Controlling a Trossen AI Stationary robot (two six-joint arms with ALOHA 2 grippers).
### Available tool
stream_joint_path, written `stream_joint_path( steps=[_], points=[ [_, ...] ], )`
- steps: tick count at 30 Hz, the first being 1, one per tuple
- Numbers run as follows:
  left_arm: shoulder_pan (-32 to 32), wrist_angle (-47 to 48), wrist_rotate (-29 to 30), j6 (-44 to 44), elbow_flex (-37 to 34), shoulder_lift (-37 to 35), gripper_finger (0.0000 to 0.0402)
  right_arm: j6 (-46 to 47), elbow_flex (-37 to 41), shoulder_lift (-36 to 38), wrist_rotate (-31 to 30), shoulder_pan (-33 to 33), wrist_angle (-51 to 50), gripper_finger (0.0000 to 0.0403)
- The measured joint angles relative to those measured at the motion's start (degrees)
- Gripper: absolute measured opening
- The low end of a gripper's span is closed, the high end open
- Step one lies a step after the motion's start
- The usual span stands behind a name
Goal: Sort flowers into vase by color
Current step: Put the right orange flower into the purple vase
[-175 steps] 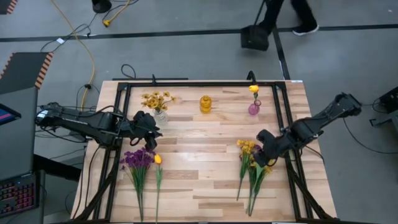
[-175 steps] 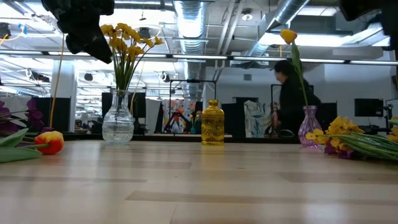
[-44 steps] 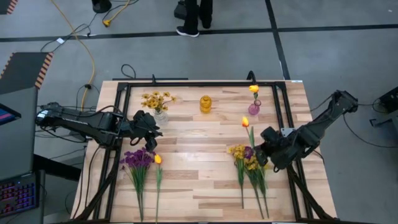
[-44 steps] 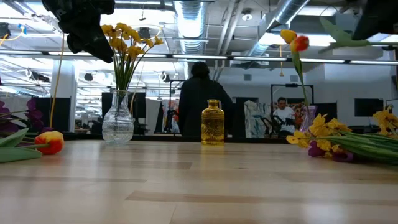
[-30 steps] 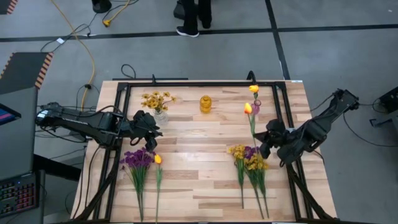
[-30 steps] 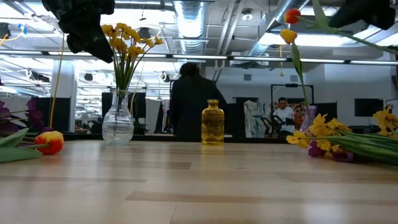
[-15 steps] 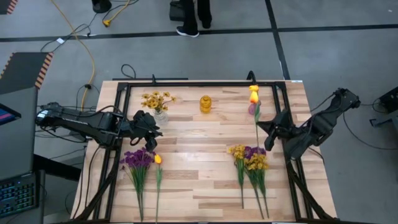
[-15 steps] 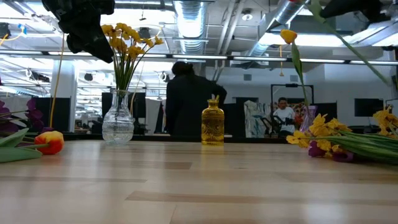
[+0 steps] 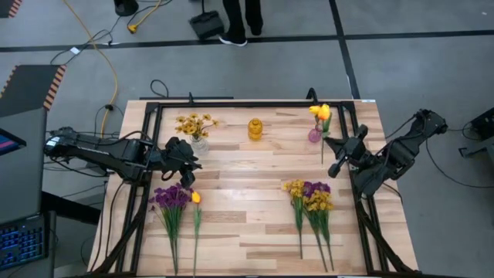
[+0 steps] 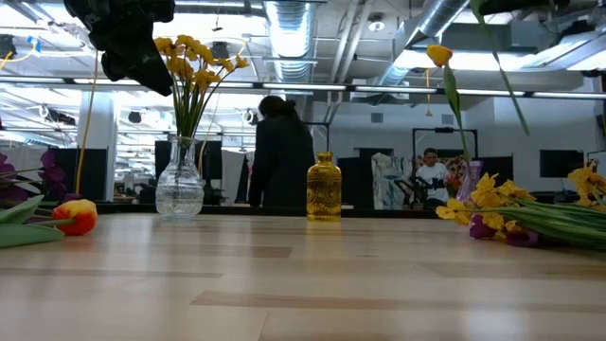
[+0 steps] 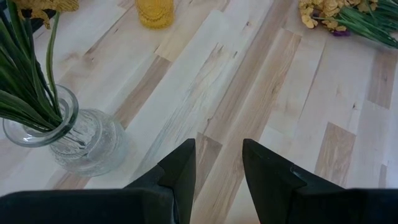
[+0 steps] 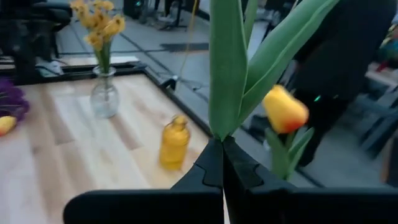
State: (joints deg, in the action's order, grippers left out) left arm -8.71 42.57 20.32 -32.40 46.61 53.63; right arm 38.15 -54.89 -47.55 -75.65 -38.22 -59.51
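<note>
My right gripper [image 9: 334, 154] is shut on a single orange-yellow tulip [image 9: 325, 112] and holds it up beside the pink vase [image 9: 315, 136], which has another tulip [image 9: 314, 110] in it. A clear vase [image 9: 199, 144] with yellow flowers [image 9: 194, 123] stands at the far left. My left gripper [image 11: 217, 163] hovers open next to it. A yellow bottle vase [image 9: 255, 129] stands at the far middle. Purple flowers [image 9: 171, 197] and a tulip [image 9: 196, 198] lie near left. Yellow and purple flowers [image 9: 309, 194] lie near right. My right gripper pinches the tulip's green stem [image 12: 219, 132] between its two shut fingers, where the leaves branch off. The fingers come about level from the table's right side and lie across the stem. The tulip is lifted clear, near upright, its lower stem end [image 10: 524, 128] hanging free.
A black frame [image 9: 231, 103] runs round the tabletop. The middle of the table [image 9: 247, 177] is bare wood. People stand beyond the far edge [image 10: 279, 156].
My right gripper has gone toward the far edge and well up, rolling its wrist. The tulip has swung from slanting over the table to near upright, and its bloom now stands next to the tulip in the pink vase. A person beyond the table has walked.
</note>
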Motion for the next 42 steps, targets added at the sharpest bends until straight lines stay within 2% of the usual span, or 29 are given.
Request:
stream_joint_path(
  steps=[13, 23, 42],
  points=[
    [0.01, 0.02, 0.0, 0.0, 0.0, 0.01, 0.0119, -5.88, 0.0, 0.0, -12.85, 0.0, -0.4, 0.0021],
    [0.01, 0.0, 0.0, 0.0, 0.0, 0.0, 0.0119, -5.67, 0.0, -0.04, -14.32, 1.35, -1.79, 0.0021],
    [0.01, 0.01, 1.22, 0.39, 0.0, 0.02, 0.0119, -4.6, 0.0, -0.02, -14.33, 11.95, -3.55, 0.0021]
  ],
)
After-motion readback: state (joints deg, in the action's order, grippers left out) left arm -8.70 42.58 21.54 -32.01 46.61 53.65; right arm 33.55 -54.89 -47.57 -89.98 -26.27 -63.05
